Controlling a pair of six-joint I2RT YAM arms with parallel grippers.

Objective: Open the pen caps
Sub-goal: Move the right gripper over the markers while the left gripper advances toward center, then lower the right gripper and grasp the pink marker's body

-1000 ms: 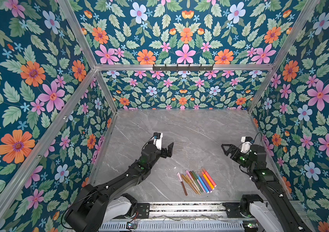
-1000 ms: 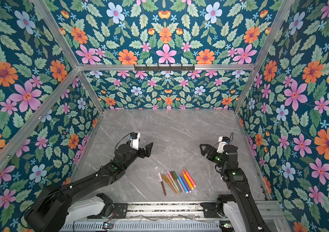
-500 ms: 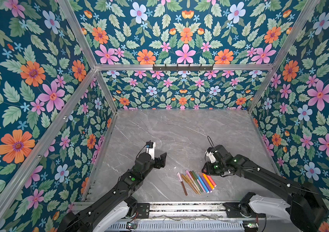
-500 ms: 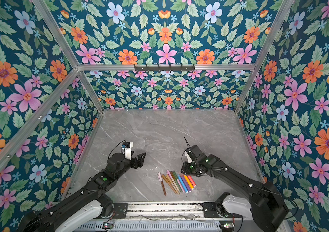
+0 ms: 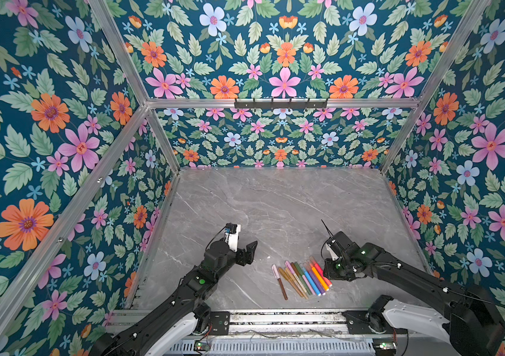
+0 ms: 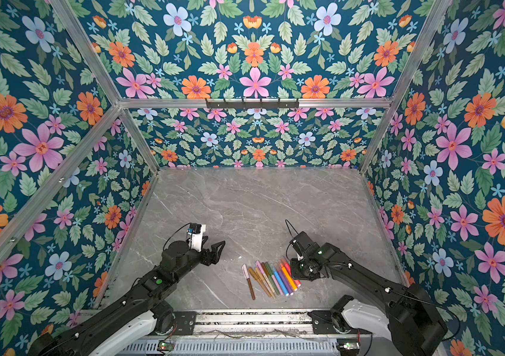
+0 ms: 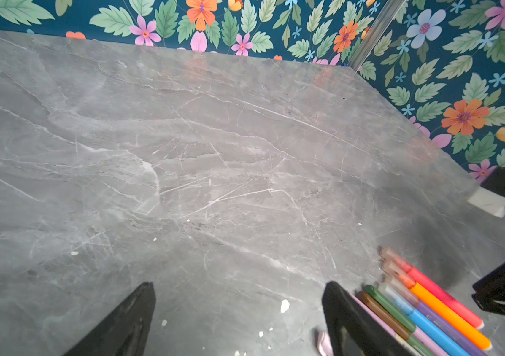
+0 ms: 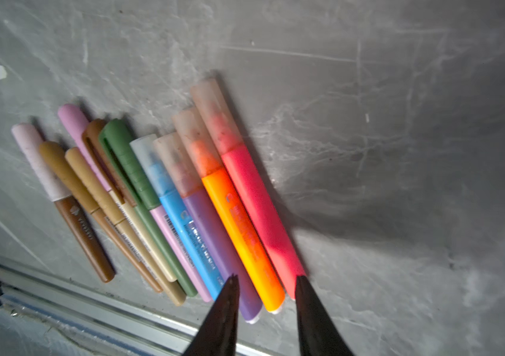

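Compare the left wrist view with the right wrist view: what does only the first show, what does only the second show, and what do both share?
Only the left wrist view: the floral wall, the far edge of the table, and the left end effector, jaws wide apart.
Only the right wrist view: the gold pens and the metal rail along the table's near edge.
Both: the grey marble tabletop and the red pen, orange pen, purple pen and blue pen lying side by side, translucent pen caps on.
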